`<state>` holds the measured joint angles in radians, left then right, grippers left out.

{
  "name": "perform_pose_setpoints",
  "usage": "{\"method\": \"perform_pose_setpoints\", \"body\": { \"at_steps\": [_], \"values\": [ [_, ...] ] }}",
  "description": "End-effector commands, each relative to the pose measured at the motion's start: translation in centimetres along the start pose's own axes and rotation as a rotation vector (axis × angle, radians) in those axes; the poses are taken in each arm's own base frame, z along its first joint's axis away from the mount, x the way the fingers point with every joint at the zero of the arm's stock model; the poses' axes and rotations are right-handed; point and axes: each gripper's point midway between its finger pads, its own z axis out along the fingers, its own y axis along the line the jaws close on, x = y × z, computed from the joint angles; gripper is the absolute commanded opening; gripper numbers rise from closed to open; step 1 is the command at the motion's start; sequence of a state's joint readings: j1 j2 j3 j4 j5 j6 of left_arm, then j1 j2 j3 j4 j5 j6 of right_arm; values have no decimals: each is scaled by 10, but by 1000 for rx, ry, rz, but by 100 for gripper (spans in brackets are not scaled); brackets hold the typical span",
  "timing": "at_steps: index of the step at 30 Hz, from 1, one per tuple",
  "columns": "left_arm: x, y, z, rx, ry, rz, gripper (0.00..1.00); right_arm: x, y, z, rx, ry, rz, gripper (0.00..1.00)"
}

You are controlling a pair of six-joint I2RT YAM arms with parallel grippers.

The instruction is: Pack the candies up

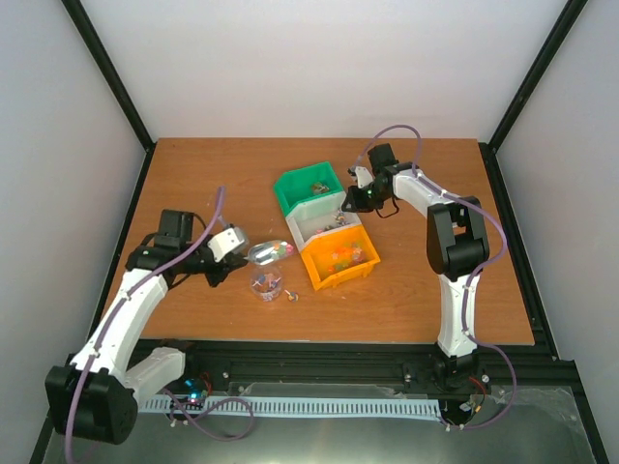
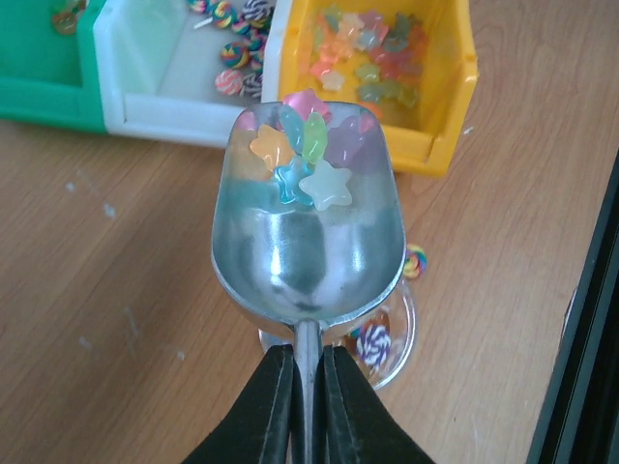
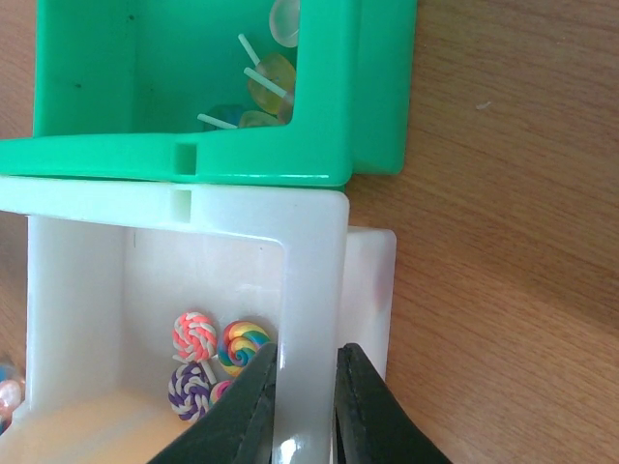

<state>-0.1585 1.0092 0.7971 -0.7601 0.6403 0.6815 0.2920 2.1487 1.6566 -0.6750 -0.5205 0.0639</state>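
Metal scoop, its handle pinched tight in the closed left gripper at the bottom centre of the left wrist view. The bowl carries star-shaped candies heaped towards its upper end. Clear jar sits just beneath, with swirl sweets inside. Right gripper straddles the wall of the white bin, which holds more candies. Risks: tipping off-centre would likely spill stars past the narrow jar mouth onto the table, where a stray sweet lies; the scoop could also knock the jar over. Labels, writing: none legible.
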Motion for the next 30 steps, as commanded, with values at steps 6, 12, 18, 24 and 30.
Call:
{"method": "perform_pose_setpoints", "body": {
  "at_steps": [6, 12, 18, 24, 30],
  "values": [
    [26, -20, -31, -16, 31, 26, 1, 43, -21, 13, 54, 155, 51, 15],
    [41, -34, -39, -38, 64, 27, 1, 42, -21, 14, 51, 166, 44, 15],
    [54, -37, -42, -75, 94, 15, 1, 40, -21, 15, 45, 171, 38, 15],
    [66, -37, -39, -47, 161, 18, 1, 34, -20, 16, 41, 171, 25, 15],
    [69, -36, -42, -16, 219, 50, 1, 31, -20, 17, 37, 171, 27, 15]
  ]
}}
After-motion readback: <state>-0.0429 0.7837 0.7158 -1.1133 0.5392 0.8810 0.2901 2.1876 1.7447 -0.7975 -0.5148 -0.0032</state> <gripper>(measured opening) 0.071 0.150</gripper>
